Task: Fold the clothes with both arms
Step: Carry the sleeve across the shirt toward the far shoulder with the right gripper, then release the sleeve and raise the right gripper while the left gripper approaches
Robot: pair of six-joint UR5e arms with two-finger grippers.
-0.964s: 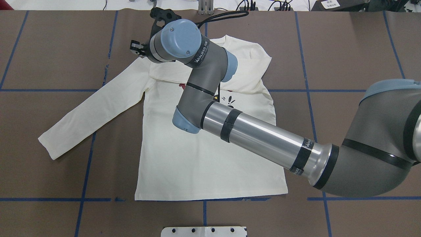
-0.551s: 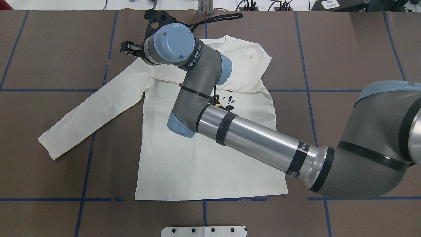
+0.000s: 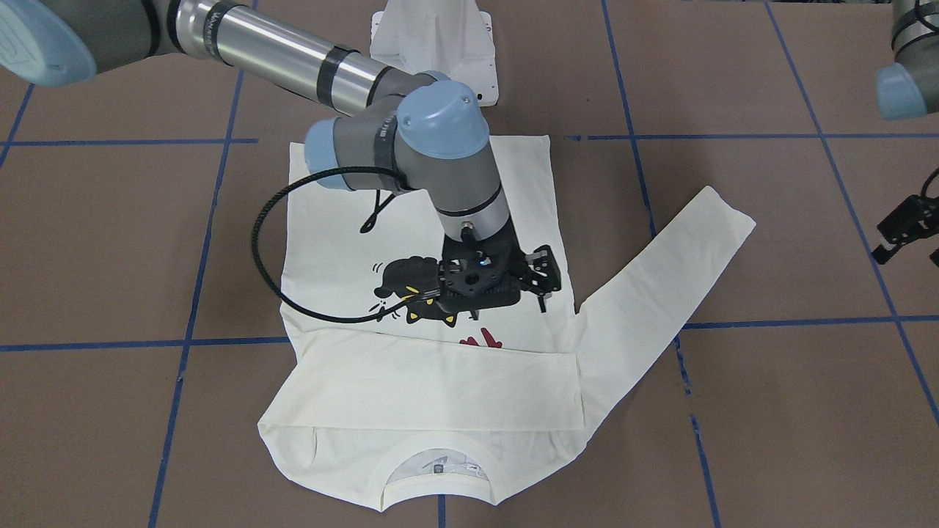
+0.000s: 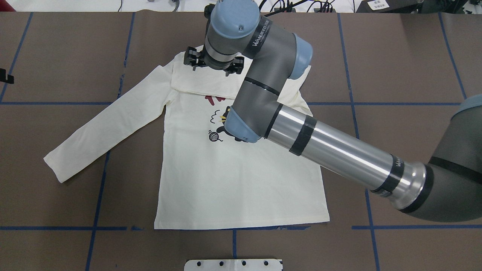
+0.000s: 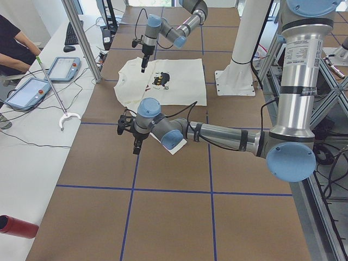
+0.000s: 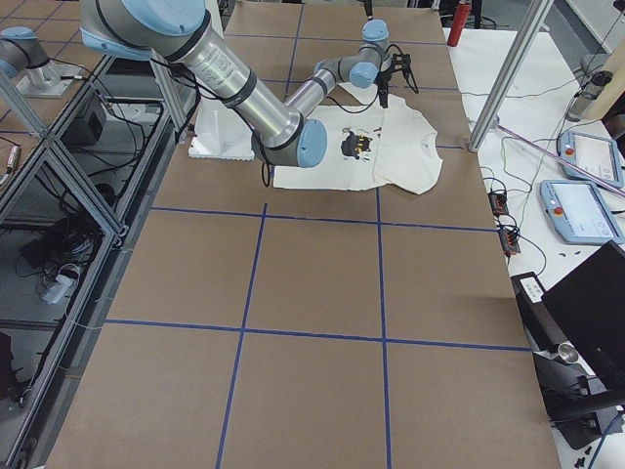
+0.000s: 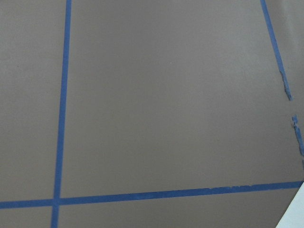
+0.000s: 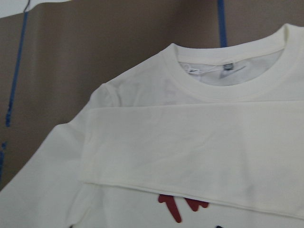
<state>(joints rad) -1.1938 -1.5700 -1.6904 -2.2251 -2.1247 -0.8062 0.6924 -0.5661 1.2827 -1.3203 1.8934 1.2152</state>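
The cream-white shirt [image 4: 226, 180] lies flat on the table, print side up, showing the black cat print [image 3: 403, 279] and red lettering [image 4: 214, 99]. One sleeve [image 3: 440, 389] is folded across the chest just below the collar [image 8: 228, 80]. The other sleeve [image 4: 109, 128] stretches out flat toward my left. My right gripper [image 4: 213, 64] hangs open and empty above the folded sleeve, pointing down, not touching the cloth. My left gripper [image 3: 906, 253] is open and empty over bare table, well beyond the outstretched sleeve's cuff.
Blue tape lines [image 4: 98, 188] grid the brown table. The white pedestal base [image 4: 233, 264] stands at the near edge behind the shirt's hem. Cables and plugs [image 4: 301, 5] line the far edge. A side table with tablets [image 5: 32, 87] runs along the operators' side.
My right gripper has swung from beside the outstretched sleeve's shoulder back over the collar and folded sleeve, and its wrist has turned. The shirt has not moved.
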